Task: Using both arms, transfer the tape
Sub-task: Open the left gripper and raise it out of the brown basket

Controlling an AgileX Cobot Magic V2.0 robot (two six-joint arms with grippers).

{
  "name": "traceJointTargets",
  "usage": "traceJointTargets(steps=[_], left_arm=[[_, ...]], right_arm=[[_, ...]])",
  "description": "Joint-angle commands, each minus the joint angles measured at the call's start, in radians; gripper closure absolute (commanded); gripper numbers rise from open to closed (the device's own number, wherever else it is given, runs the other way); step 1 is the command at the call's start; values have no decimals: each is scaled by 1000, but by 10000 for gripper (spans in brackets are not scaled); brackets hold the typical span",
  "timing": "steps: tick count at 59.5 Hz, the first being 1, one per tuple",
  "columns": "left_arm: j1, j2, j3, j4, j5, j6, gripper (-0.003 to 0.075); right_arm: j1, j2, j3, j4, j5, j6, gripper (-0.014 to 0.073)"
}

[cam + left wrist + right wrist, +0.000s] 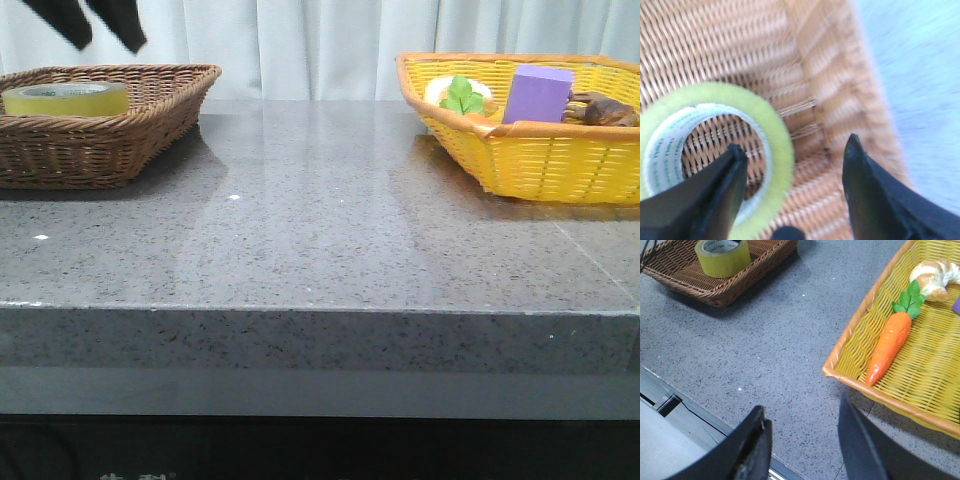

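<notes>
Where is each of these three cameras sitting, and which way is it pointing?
Front view: low at the table's edge, facing forward; the left gripper shows at top.
Left wrist view: above the brown basket, looking down; open left fingers straddle the tape's wall.
Right wrist view: above the table edge, looking down between both baskets; open right gripper shows.
All three share the tape.

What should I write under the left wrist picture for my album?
Open left claw above the yellow tape lying in its brown wicker basket.
</notes>
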Motion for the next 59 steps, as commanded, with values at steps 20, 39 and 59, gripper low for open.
traceJointTargets(steps=[20,39,59], left_arm=[[-202,-311,164,-27,2,-6,300],[-321,-501,428,-16,-79,-6,300],[-373,-749,758,-16,-271,-6,300]], right_arm=[[-6,-2,-25,4,-69,-7,243],[-6,-2,-25,4,-69,-7,243],[-6,-2,-25,4,-69,-7,243]])
